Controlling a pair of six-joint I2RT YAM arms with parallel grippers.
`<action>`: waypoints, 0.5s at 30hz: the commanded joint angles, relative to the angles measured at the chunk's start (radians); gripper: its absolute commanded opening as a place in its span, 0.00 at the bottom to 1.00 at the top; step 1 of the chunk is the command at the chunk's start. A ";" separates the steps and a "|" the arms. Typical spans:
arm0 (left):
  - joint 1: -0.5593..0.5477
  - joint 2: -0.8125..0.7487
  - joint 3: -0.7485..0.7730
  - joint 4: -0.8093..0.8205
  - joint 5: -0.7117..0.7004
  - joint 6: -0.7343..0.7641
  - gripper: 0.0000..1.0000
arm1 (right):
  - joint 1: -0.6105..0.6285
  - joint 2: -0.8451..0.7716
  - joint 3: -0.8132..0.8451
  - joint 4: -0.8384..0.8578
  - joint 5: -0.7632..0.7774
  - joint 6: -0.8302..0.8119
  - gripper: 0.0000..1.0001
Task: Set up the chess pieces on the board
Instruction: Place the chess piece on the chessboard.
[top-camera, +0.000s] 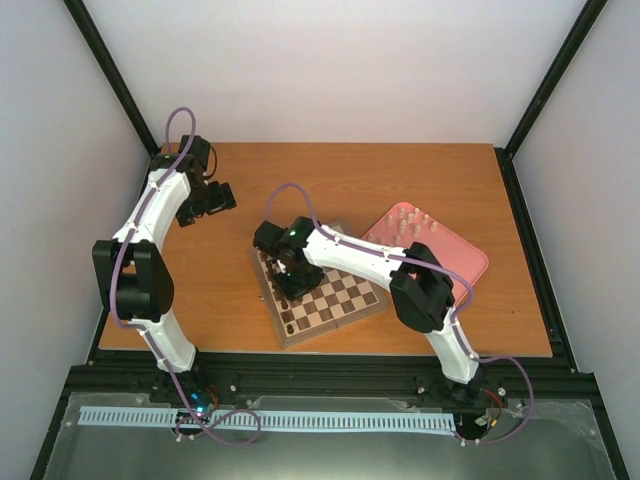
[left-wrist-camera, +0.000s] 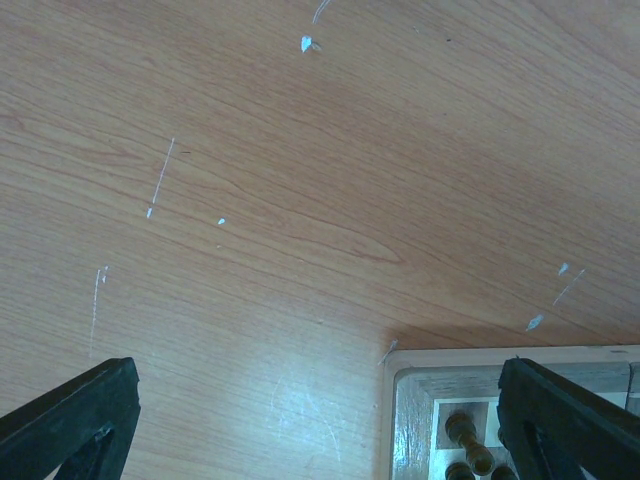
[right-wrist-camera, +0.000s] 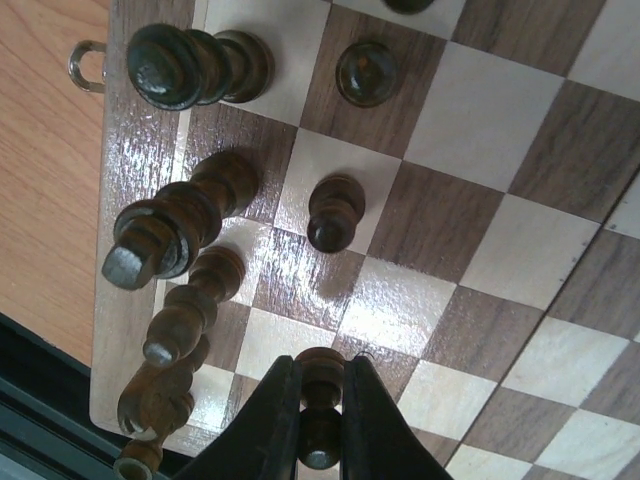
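The board (top-camera: 335, 300) lies mid-table, tilted. My right gripper (top-camera: 290, 283) hangs over its left side. In the right wrist view it (right-wrist-camera: 322, 400) is shut on a dark brown pawn (right-wrist-camera: 321, 375), held just above a dark square. Several dark pieces (right-wrist-camera: 180, 220) stand along the board's left edge, and three dark pawns (right-wrist-camera: 333, 212) stand one column in. Pale pieces (top-camera: 410, 222) stand on the pink tray (top-camera: 462, 262). My left gripper (top-camera: 207, 200) is open over bare table at the far left; its view shows the board's corner (left-wrist-camera: 420, 385) with dark pieces (left-wrist-camera: 468, 440).
The pink tray lies right of the board, partly under my right arm. Black frame posts and white walls enclose the table. A metal clasp (right-wrist-camera: 85, 65) sticks out from the board's edge.
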 joint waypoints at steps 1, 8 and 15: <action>-0.005 -0.028 0.006 0.009 -0.003 -0.002 1.00 | 0.006 0.038 0.021 0.012 -0.013 -0.027 0.03; -0.005 -0.028 -0.003 0.012 -0.002 -0.002 1.00 | 0.007 0.059 0.030 0.020 -0.012 -0.034 0.03; -0.005 -0.028 -0.005 0.012 0.005 -0.002 1.00 | 0.017 0.072 0.060 0.017 -0.006 -0.040 0.03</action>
